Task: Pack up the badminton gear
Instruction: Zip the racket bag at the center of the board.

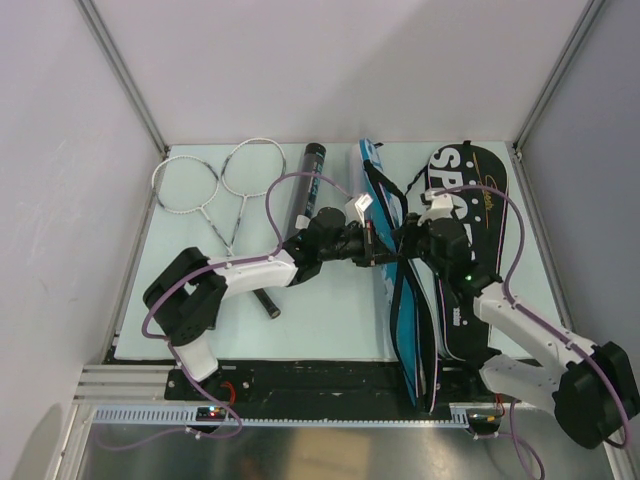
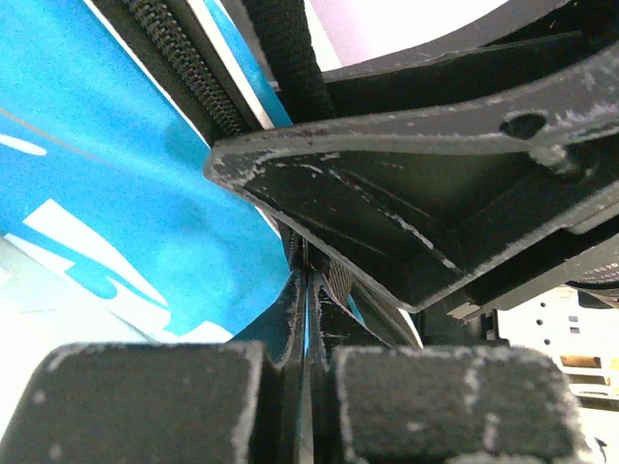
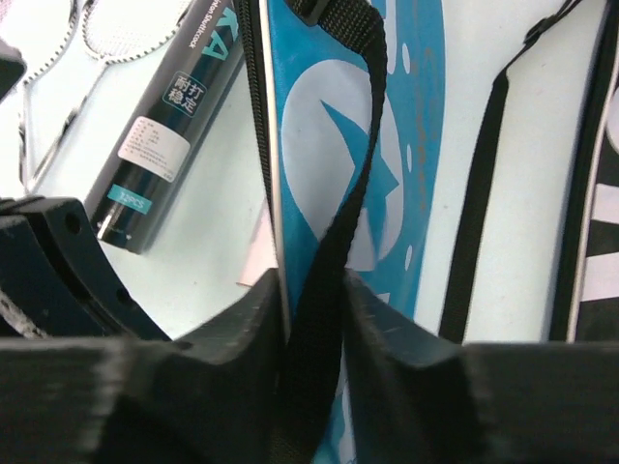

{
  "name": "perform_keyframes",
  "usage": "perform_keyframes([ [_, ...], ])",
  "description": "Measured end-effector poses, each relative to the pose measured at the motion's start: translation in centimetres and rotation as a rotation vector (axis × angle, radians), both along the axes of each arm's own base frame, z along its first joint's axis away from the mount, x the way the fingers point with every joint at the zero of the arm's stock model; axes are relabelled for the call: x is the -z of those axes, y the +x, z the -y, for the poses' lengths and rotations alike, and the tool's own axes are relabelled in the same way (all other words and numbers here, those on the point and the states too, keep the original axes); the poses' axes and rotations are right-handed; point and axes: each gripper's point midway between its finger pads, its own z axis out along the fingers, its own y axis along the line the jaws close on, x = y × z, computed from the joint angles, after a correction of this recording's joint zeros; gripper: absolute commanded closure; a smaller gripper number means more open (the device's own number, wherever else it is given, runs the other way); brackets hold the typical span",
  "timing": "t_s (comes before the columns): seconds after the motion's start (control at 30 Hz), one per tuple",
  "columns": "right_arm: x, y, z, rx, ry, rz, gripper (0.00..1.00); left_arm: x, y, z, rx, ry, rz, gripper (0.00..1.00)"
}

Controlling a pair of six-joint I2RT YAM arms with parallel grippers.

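Two rackets (image 1: 225, 190) with pale heads lie crossed at the back left, their handles running under my left arm. The long black tube (image 1: 309, 185) lies beside them and also appears in the right wrist view (image 3: 164, 116). A blue racket bag (image 1: 383, 195) stands on edge in the middle, a black one (image 1: 470, 200) spread flat to the right. My left gripper (image 1: 370, 243) is shut on the bag's black zipper. Facing it, my right gripper (image 1: 404, 240) is closing on the bag's black strap (image 3: 348, 145) and its rim.
The pale mat (image 1: 330, 320) ends at a black strip along the near edge. White walls with metal posts (image 1: 125, 75) close in the back and sides. The bag's loose straps (image 1: 400, 300) trail toward the front.
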Motion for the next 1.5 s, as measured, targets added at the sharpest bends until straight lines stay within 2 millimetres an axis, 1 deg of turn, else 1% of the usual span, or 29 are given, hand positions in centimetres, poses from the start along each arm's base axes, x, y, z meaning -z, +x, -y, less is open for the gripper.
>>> perform_keyframes([
  [0.07, 0.3, 0.4, -0.3, -0.004, -0.007, -0.004, 0.87, 0.0, 0.2, 0.0, -0.013, 0.003, 0.003, 1.0],
  [0.13, 0.3, 0.8, -0.5, -0.006, -0.013, -0.009, 0.94, 0.1, 0.5, -0.1, -0.028, 0.007, 0.007, 1.0],
  [0.2, 0.3, 1.3, -0.7, -0.005, -0.017, -0.016, 0.97, 0.1, 0.8, -0.1, -0.048, 0.01, 0.014, 1.0],
  [0.3, 0.2, 2.0, -0.7, 0.003, -0.016, -0.024, 0.99, -0.2, 0.7, -0.1, -0.067, 0.014, 0.033, 1.0],
  [0.4, 0.0, 2.8, -0.3, 0.021, -0.012, -0.027, 1.0, -0.2, -0.1, 0.5, -0.056, 0.017, 0.046, 1.0],
  [0.47, -0.1, 3.2, 0.1, 0.034, -0.009, -0.031, 1.0, 0.1, -0.9, 0.7, -0.047, 0.025, 0.045, 1.0],
  [0.6, 0.0, 3.4, 0.4, 0.042, 0.002, -0.039, 1.0, 1.0, -2.1, 0.4, -0.039, 0.041, 0.038, 1.0],
  [0.77, 0.0, 3.6, 0.7, 0.049, 0.025, -0.049, 1.0, 1.2, -3.1, 0.4, -0.029, 0.042, 0.044, 1.0],
  [0.9, -0.1, 4.0, 1.4, 0.072, 0.036, -0.053, 1.0, 1.4, -4.8, 0.6, -0.004, 0.046, 0.048, 1.0],
  [1.1, -0.4, 5.0, 2.6, 0.116, 0.058, -0.061, 1.0, 2.1, -9.6, 1.4, 0.085, 0.062, 0.047, 1.0],
  [1.2, -0.6, 5.5, 3.2, 0.139, 0.07, -0.064, 1.0, 2.4, -11.5, 1.5, 0.119, 0.071, 0.045, 1.0],
  [1.33, -0.6, 6.2, 4.0, 0.172, 0.084, -0.068, 1.0, 2.8, -13.4, 1.7, 0.159, 0.081, 0.042, 1.0],
  [1.5, -0.8, 7.3, 5.1, 0.217, 0.111, -0.078, 1.0, 3.3, -15.2, 1.5, 0.193, 0.097, 0.037, 1.0],
])
